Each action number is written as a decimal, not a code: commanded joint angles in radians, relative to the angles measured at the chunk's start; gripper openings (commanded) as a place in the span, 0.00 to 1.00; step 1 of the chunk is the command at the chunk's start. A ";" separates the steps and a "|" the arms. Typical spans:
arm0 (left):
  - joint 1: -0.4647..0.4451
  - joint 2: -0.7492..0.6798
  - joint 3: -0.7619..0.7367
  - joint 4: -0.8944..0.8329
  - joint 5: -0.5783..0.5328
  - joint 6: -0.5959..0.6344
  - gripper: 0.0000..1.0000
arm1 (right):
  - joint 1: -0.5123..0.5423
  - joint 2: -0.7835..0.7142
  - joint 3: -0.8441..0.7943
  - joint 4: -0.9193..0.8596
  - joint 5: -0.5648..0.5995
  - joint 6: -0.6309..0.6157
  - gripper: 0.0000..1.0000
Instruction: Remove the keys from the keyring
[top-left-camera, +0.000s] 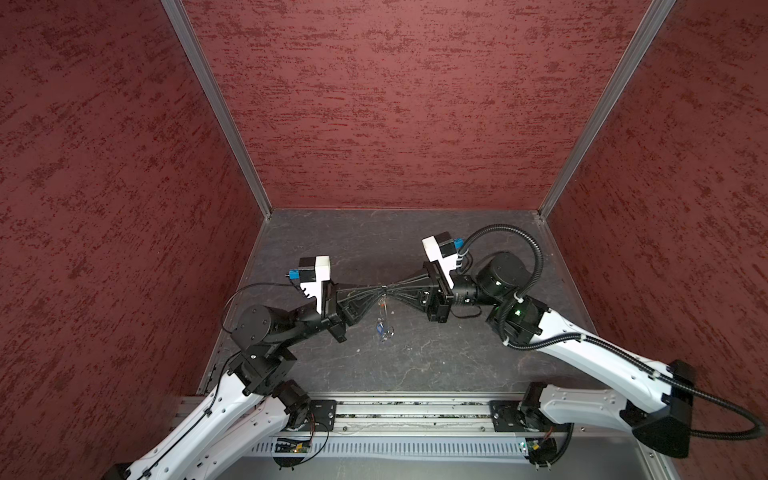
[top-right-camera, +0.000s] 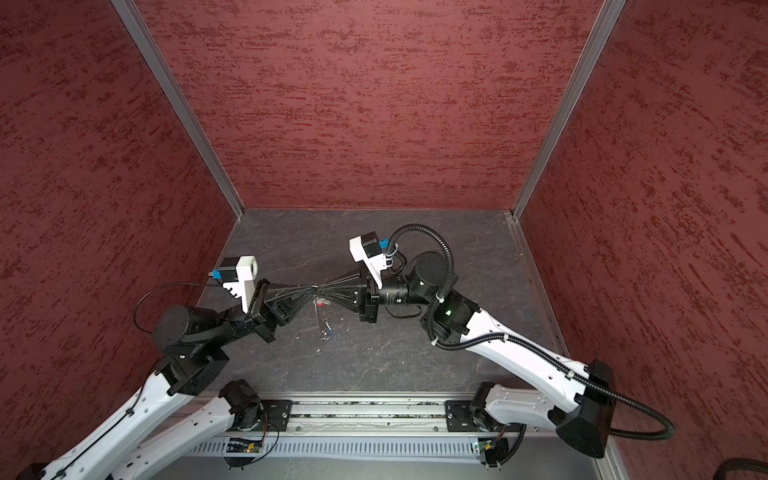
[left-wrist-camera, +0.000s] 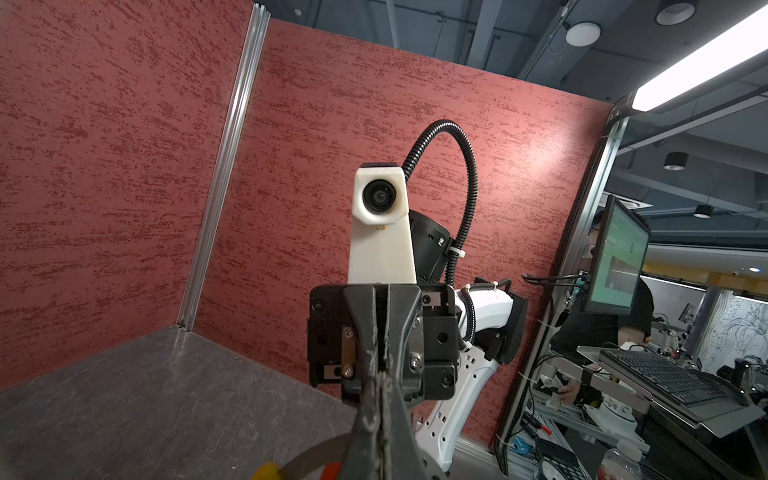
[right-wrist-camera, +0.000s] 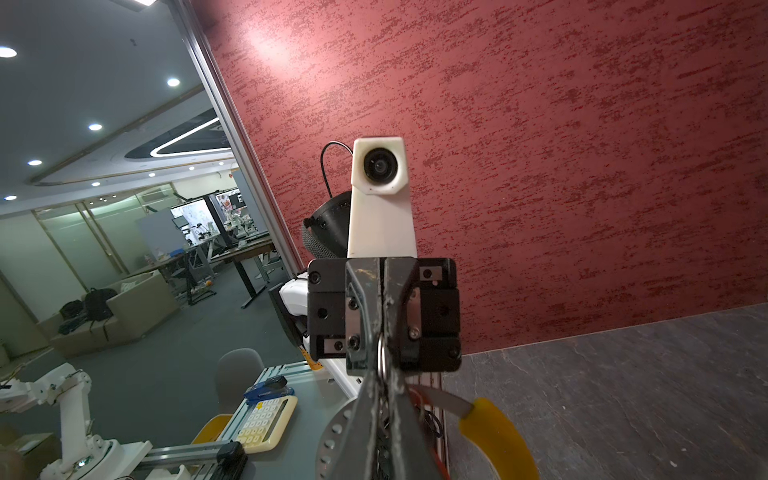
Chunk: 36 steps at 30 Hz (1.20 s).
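Our left hand (top-left-camera: 378, 290) and right hand (top-left-camera: 389, 288) meet, both clenched on the keyring (top-left-camera: 383, 306). We see the keys (top-left-camera: 380, 329) dangling below.

A: Where do the top views sit?
B: High over the left pincer (top-left-camera: 379, 290) and right pincer (top-left-camera: 388, 287), looking down; both share nearly everything.
A: Wrist cameras?
B: Close behind each pincer, facing the opposite pincer head-on.

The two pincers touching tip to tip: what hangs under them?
Under the left pincer and right pincer the keyring dangles, with a blue tag low on it, over the grey table. Their tips cover where it is gripped; the rest is too small to tell.
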<state>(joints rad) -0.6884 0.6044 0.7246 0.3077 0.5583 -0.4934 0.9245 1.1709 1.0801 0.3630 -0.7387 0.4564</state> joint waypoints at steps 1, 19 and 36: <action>0.003 0.010 -0.007 0.028 0.007 -0.010 0.00 | -0.003 -0.001 0.026 0.044 -0.021 0.004 0.10; -0.002 0.007 0.032 -0.069 -0.013 -0.012 0.11 | -0.011 -0.040 0.052 -0.153 0.010 -0.071 0.00; 0.020 0.176 0.471 -0.834 0.112 0.167 0.44 | -0.141 -0.085 0.165 -0.621 -0.118 -0.262 0.00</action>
<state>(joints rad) -0.6746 0.7231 1.1378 -0.2859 0.6086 -0.3946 0.7956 1.0969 1.1973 -0.1661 -0.8051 0.2649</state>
